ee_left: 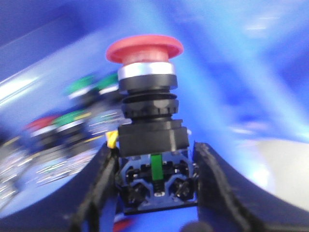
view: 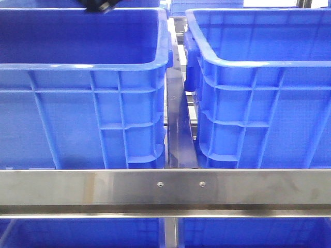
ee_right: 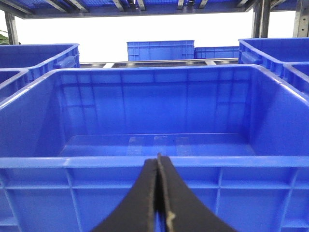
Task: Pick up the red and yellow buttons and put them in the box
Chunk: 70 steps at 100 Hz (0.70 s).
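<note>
Two blue crates stand side by side behind a steel rail (view: 165, 187): the left crate (view: 83, 98) and the right crate (view: 264, 98), with a narrow gap between them.

In the left wrist view, the left gripper (ee_left: 157, 186) pinches a red button (ee_left: 145, 48) by its blue base block, one dark finger (ee_left: 96, 188) pressed on each side of it. The button stands upright between the fingers: a red mushroom cap on top, a silver ring under it, then a black collar and body, then the blue block with a green strip in its middle. Behind it, blurred, lies a pile of other buttons (ee_left: 72, 118) with green and red caps, against a blue wall. A yellow button cannot be made out for sure.

In the right wrist view, the right gripper (ee_right: 158, 193) has its fingers pressed together with nothing between them. It hangs just outside the near rim of a blue box (ee_right: 154, 162), whose floor shows bare. More blue crates (ee_right: 161, 50) stand behind that box.
</note>
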### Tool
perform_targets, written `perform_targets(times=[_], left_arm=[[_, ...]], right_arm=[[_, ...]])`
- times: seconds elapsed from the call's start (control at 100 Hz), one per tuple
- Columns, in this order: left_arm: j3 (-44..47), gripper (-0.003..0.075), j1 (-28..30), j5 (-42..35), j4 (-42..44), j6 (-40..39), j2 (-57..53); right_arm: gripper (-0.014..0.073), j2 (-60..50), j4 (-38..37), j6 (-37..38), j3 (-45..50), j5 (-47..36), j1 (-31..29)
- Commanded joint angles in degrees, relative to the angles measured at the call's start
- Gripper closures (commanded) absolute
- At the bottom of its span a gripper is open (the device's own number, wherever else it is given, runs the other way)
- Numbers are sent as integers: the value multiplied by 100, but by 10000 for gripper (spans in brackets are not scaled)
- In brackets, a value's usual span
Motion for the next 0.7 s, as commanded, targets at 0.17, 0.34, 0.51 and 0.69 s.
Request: perform_targets(times=[0.17, 0.34, 0.51, 0.69], left_arm=[[-171, 739, -1305, -248, -84, 31, -480], [-171, 739, -1836, -323, -71, 65, -459], [-171, 739, -1926, -349, -71, 65, -459], [-171, 739, -1926, -349, -71, 65, -459]], right_arm=[[662, -134, -5, -10, -111, -584, 9], [662, -134, -5, -10, -153, -641, 9], [662, -114, 1, -10, -645, -259, 9], [662, 168, 306, -10, -1995, 1534, 9]])
